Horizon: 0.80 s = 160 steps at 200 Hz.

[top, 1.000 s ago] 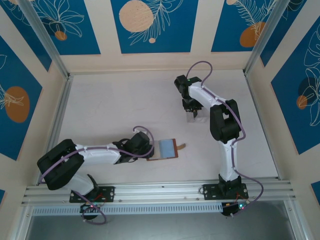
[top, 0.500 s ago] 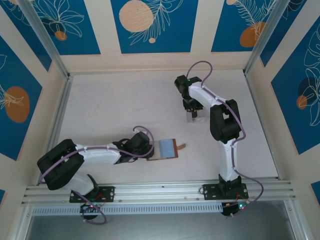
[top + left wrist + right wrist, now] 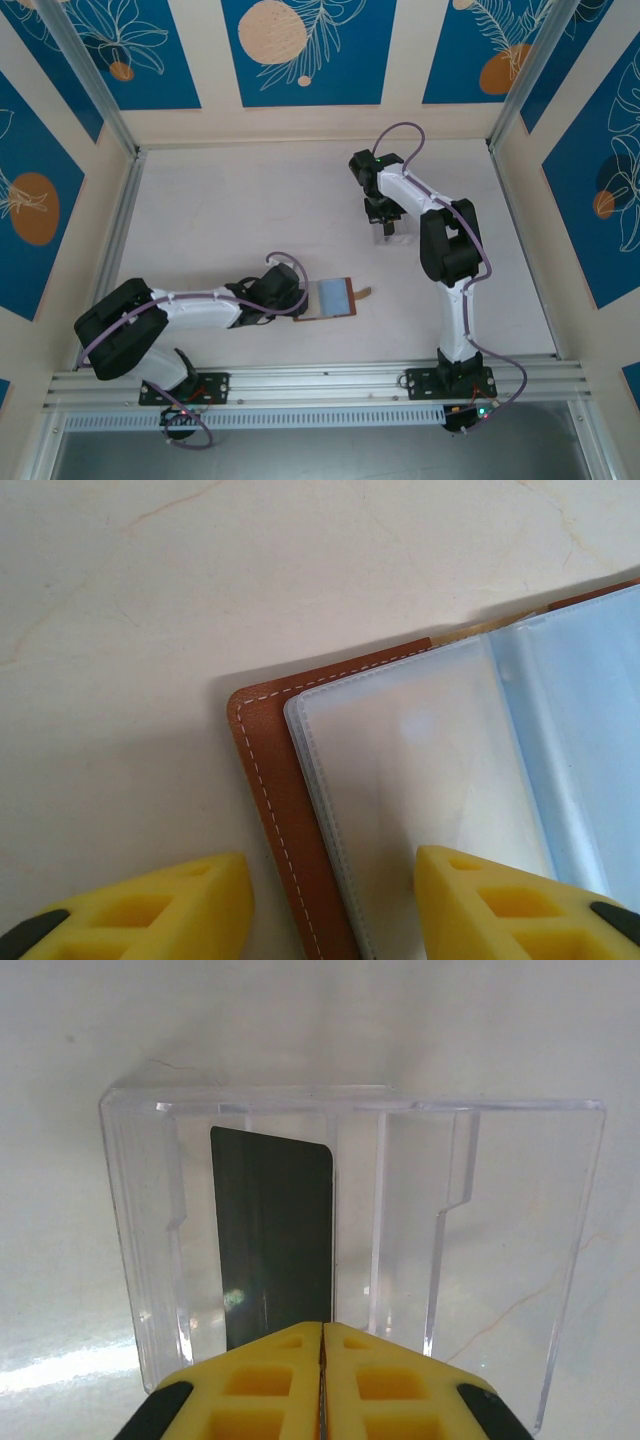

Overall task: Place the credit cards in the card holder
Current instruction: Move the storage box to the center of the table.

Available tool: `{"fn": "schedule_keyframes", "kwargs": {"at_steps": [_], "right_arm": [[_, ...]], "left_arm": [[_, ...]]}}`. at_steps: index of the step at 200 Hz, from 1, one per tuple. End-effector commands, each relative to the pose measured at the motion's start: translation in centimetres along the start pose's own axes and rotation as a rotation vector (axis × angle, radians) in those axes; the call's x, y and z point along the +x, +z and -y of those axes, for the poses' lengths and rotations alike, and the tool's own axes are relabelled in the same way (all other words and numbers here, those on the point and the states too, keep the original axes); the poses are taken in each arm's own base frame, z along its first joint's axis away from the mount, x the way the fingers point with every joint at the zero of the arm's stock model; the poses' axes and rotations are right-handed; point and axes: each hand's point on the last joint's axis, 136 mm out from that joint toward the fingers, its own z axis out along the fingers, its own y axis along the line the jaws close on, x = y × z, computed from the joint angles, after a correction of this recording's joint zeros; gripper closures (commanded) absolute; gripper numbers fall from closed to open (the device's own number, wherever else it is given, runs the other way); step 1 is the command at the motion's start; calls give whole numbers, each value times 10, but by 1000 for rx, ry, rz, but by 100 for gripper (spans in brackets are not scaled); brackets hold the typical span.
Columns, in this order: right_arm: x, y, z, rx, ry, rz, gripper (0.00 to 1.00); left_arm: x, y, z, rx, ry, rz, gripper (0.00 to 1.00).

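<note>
Brown leather first: the card holder (image 3: 270, 780) lies open on the table (image 3: 220, 220), long side left to right, snap tab (image 3: 364, 293) pointing right, the left gripper (image 3: 330, 895) half open astride its left edge, pinching nothing. Farther back the right gripper (image 3: 322, 1345) is squeezed together on nothing, right at the clear plastic tray (image 3: 500, 1210), where a black card (image 3: 270, 1230) sits, long axis pointing away from that gripper
</note>
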Motion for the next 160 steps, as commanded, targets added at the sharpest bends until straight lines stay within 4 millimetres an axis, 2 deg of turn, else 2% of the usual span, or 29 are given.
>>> {"fn": "schedule_keyframes", "kwargs": {"at_steps": [1, 36, 62, 81, 99, 113, 134, 160], "right_arm": [[-2, -7, 3, 6, 2, 12, 92], [-2, -5, 4, -1, 6, 6, 100], [-2, -6, 4, -3, 8, 6, 100], [-2, -6, 5, 4, 12, 8, 96], [-2, -5, 6, 5, 12, 4, 84], [-1, -2, 4, 1, 10, -3, 82], [-1, 2, 1, -7, 9, -11, 83], [0, 3, 0, -12, 8, -12, 91]], "left_arm": [[38, 14, -23, -58, -16, -136, 52], [36, 14, -23, -59, -15, -133, 52], [37, 14, -24, -61, -14, -136, 52], [37, 14, -24, -61, -15, -137, 52], [36, 14, -23, -60, -15, -136, 52], [36, 14, -23, -60, -14, -135, 52], [35, 14, -23, -61, -15, -136, 52], [35, 13, -24, -66, -15, -135, 52]]}}
